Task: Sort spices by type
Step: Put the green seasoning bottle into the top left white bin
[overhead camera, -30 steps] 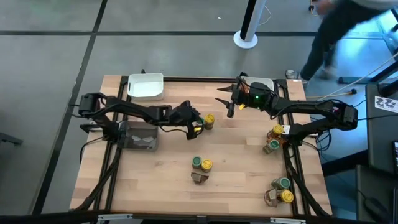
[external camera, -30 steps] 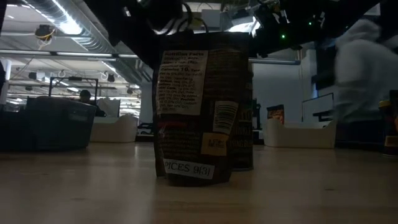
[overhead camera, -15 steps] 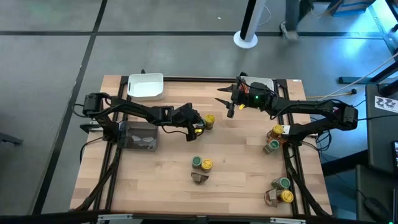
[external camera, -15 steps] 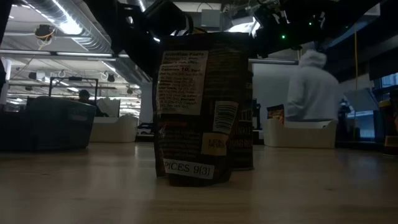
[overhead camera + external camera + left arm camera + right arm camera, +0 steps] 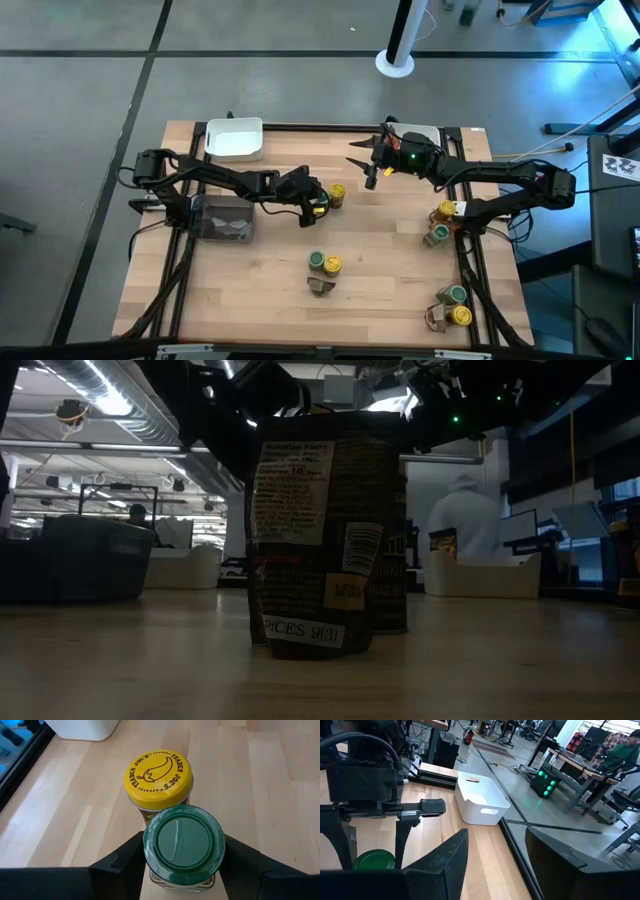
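A green-lidded spice jar (image 5: 183, 842) stands on the table left of centre, with a yellow-lidded jar (image 5: 158, 775) touching its far side. My left gripper (image 5: 315, 196) is shut on the green-lidded jar, and in the high view it hides that jar; the yellow lid (image 5: 336, 192) shows just to its right. My right gripper (image 5: 366, 162) hangs open and empty above the table's far middle. In the right wrist view its fingers frame the table's edge and the floor beyond. My left gripper pinches the green-lidded jar between its two fingers, which lie against opposite sides of the lid's rim (image 5: 148, 851). The fingers come slanting down from the table's left. The jar stands upright on the table, against the yellow-lidded jar.
Three more groups of a green jar, a yellow jar and a packet stand at the near middle (image 5: 322, 268), the right edge (image 5: 441, 222) and the near right corner (image 5: 450, 308). White trays (image 5: 234, 138) (image 5: 425, 135) sit along the far edge. A dark tray (image 5: 222, 217) sits at the left.
A person beyond the table's far right corner has walked out of the high view and stands farther back in the low view. My left gripper has come down a little and closed; neither my right arm nor any jar has visibly shifted.
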Tool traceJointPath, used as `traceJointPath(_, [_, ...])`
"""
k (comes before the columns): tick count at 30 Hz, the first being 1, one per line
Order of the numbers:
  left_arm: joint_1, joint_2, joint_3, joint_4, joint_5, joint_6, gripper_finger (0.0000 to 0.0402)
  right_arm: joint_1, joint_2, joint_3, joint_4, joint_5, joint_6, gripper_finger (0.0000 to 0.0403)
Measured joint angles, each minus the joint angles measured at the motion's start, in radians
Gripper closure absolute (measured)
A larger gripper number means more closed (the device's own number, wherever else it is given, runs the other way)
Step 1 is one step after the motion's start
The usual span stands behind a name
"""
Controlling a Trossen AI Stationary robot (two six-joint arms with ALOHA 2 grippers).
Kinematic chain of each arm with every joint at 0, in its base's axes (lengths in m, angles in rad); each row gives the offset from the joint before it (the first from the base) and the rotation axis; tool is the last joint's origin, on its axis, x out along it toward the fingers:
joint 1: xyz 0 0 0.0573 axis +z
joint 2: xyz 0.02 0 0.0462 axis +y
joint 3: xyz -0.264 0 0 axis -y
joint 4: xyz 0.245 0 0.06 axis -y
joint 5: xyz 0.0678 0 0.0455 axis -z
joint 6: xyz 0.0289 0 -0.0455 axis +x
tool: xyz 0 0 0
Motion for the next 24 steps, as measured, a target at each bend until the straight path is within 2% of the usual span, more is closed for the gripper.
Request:
traceJointPath(11, [-0.001, -0.137, 0.000, -0.084, -0.086, -0.037, 0.0208, 0.000, 0.000, 0.000, -0.007, 0.002, 0.000, 0.0205])
traceJointPath(24, [0.052, -0.362, 0.000, -0.231, -0.415, -0.060, 0.0202, 0.000, 0.000, 0.000, -0.007, 0.002, 0.000, 0.0205])
